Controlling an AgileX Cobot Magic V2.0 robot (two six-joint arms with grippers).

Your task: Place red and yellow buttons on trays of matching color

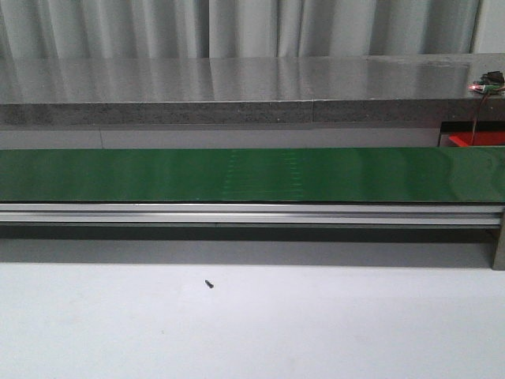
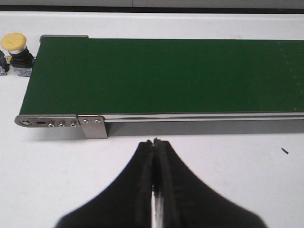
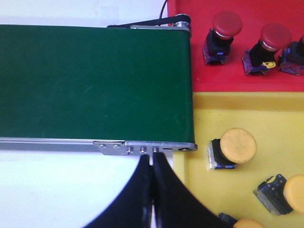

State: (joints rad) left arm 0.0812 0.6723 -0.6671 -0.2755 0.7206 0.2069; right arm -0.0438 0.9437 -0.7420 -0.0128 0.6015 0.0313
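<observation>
Right now both my pincers are pressed together and holding nothing: my left pincer (image 2: 156,142) hangs before one end of the green belt (image 2: 161,76), my right pincer (image 3: 151,159) before the other. Beyond my right pincer, past the belt's end, red buttons (image 3: 223,29) sit on the red tray (image 3: 247,80) and yellow buttons (image 3: 236,147) on the yellow tray (image 3: 247,109), while one yellow button (image 2: 14,43) stands on the desk (image 2: 47,166) off my left pincer's belt end. I judge this a waiting step between picks; next I would need to spread my left pincer and reach that stray button.
</observation>
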